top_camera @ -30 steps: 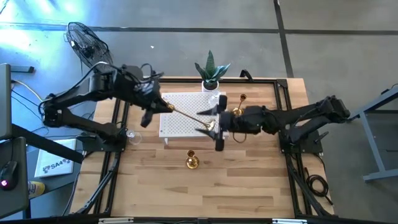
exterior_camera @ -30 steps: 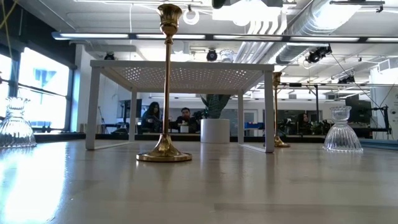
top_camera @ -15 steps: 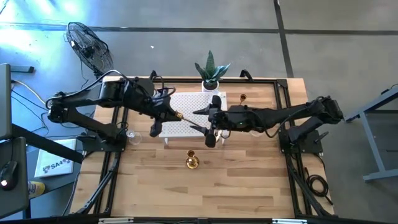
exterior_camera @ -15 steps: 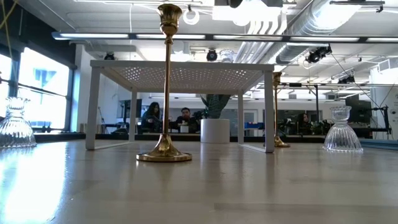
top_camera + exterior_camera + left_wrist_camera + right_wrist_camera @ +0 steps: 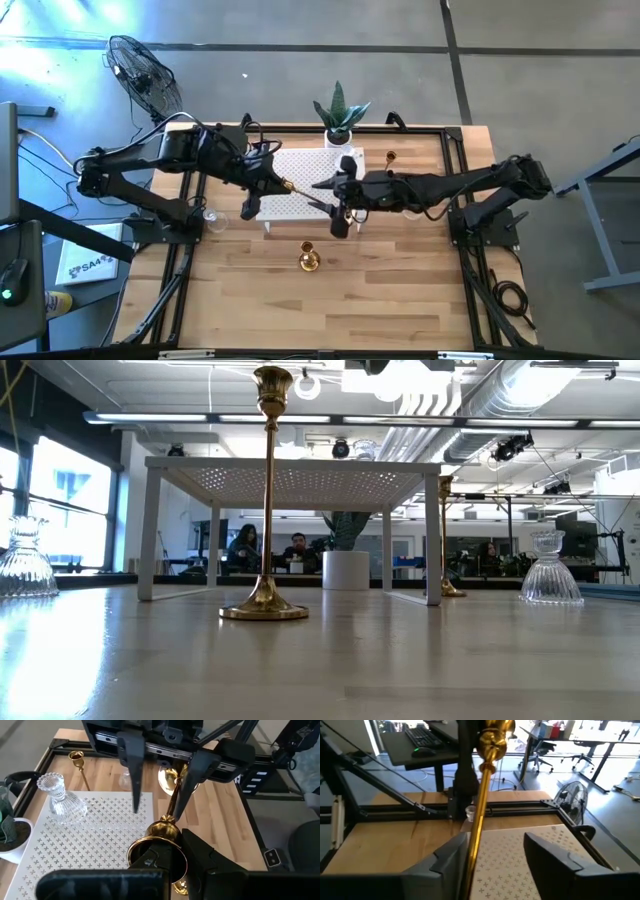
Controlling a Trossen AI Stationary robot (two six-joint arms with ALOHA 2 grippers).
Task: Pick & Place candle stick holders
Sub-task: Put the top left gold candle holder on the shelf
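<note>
Above the white perforated stand, in the high view, the left pincer is clamped on one end of a slim gold candle stick holder held level, and the right pincer, fingers apart, straddles the other end; a handover looks under way, and if the left lets go before the right bites, the smooth metal stem could slip and drop onto the stand. A second gold holder stands on the wooden worktop well short of both pincers, a third beside the right arm. Level across the worktop, the low view shows that near holder: polished brass, flared round base, thin stem, cup at top; ribbed clear glass holders sit out at either side. From the left wrist, the gold cup sits wedged between this pincer's fingers, the stem running toward the other arm's spread fingers; a glass holder stands on the stand's dotted sheet. From the right wrist, the glossy stem lies off-centre, close to one finger, so a closing grip may knock it askew.
</note>
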